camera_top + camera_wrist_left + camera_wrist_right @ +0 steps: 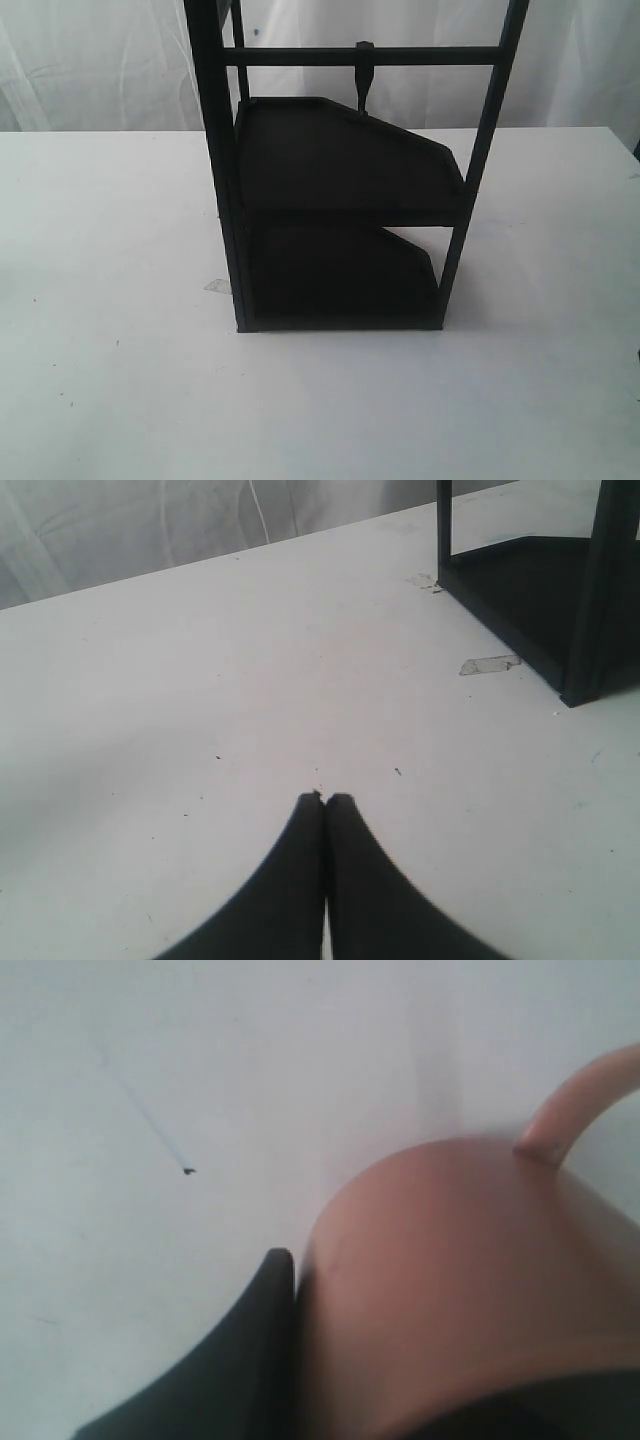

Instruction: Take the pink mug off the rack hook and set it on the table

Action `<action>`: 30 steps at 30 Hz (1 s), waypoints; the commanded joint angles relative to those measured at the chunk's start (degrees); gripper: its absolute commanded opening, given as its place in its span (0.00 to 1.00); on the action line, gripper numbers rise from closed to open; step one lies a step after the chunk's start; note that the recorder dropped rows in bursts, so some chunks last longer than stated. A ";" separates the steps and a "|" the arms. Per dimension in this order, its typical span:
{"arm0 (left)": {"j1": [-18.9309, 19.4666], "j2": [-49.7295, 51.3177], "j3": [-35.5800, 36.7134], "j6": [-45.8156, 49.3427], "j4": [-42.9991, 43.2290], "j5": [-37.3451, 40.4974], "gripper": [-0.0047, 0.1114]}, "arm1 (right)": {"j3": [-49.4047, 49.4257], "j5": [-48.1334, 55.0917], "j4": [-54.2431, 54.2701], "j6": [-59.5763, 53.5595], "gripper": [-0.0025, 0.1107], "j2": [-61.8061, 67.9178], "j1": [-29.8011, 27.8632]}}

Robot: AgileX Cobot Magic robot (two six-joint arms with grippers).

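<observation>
The pink mug fills the right wrist view, its loop handle pointing away from the camera, with the white table behind it. My right gripper is shut on the mug. One black finger presses its outer wall and the other is hidden. I cannot tell whether the mug touches the table. The rack stands mid-table, and its hook hangs bare from the crossbar. My left gripper is shut on nothing, well above the table. Neither gripper nor the mug shows in the exterior view.
A small piece of clear tape lies on the table by the rack's front left post, and the tape also shows near the rack's foot in the left wrist view. White curtains hang behind the table.
</observation>
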 commanded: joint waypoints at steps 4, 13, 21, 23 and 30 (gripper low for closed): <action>0.09 -0.27 0.17 -0.57 -0.14 0.18 0.04 | 0.15 -0.75 0.19 -0.15 0.02 -0.01 -0.55; 0.09 -0.27 0.17 -0.57 -0.14 0.18 0.04 | 0.15 -0.75 0.19 -0.15 0.07 -0.01 -0.55; 0.09 -0.27 0.17 -0.57 -0.14 0.18 0.04 | 0.15 -1.57 0.19 -0.15 0.29 -0.78 -0.55; 0.09 -0.27 0.17 -0.57 -0.14 0.18 0.04 | 0.15 -1.57 0.19 -0.35 0.29 -1.37 -0.55; 0.09 -0.27 0.17 -0.57 -0.14 0.18 0.04 | 0.15 -1.08 0.19 -0.35 0.29 -1.65 -0.55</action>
